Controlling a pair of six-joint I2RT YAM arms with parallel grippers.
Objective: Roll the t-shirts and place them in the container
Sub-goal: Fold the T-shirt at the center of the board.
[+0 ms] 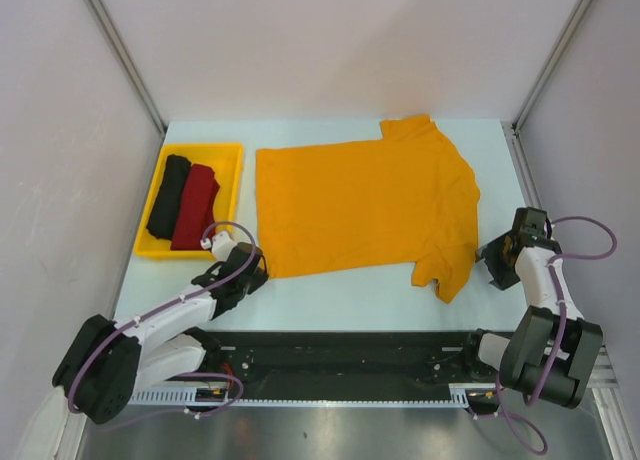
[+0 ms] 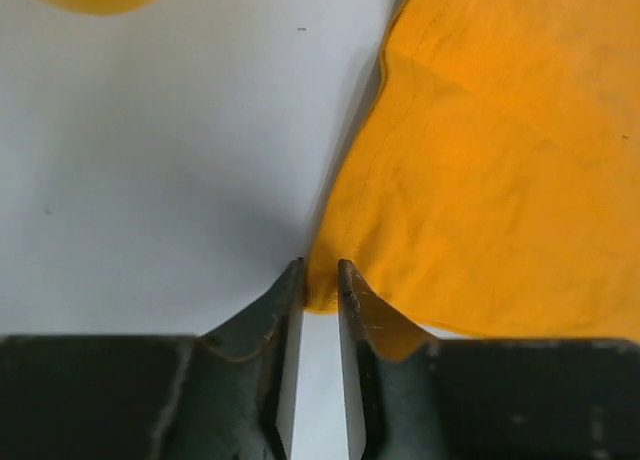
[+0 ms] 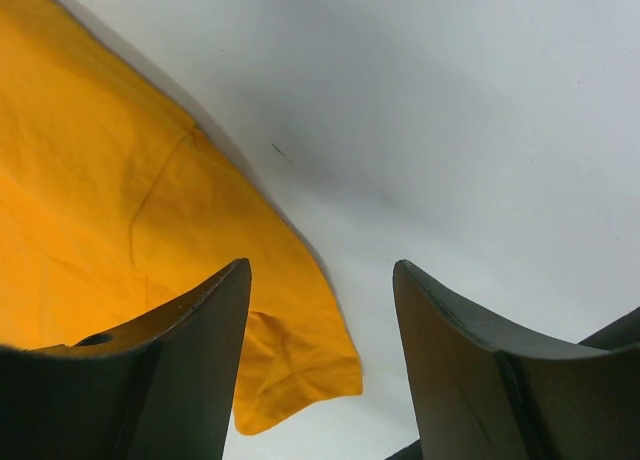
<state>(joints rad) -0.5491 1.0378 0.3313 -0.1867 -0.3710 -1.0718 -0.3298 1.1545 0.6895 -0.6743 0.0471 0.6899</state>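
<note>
On the worktop (image 1: 350, 302) the mustard-orange t-shirt (image 1: 365, 205) lies flat; the left gripper (image 2: 320, 264) stands narrow around its corner, the right gripper (image 3: 322, 266) wide over a sleeve.

I am working in a lab test cell: plain white walls (image 1: 340, 40) on metal posts (image 1: 118, 50) enclose a pale table (image 1: 350, 300) with a black mounting rail (image 1: 340, 365).

Open table (image 1: 350, 302) near side of orange shirt (image 1: 365, 205); tray (image 1: 150, 248) w/ rolls (image 1: 196, 206) far left
</note>
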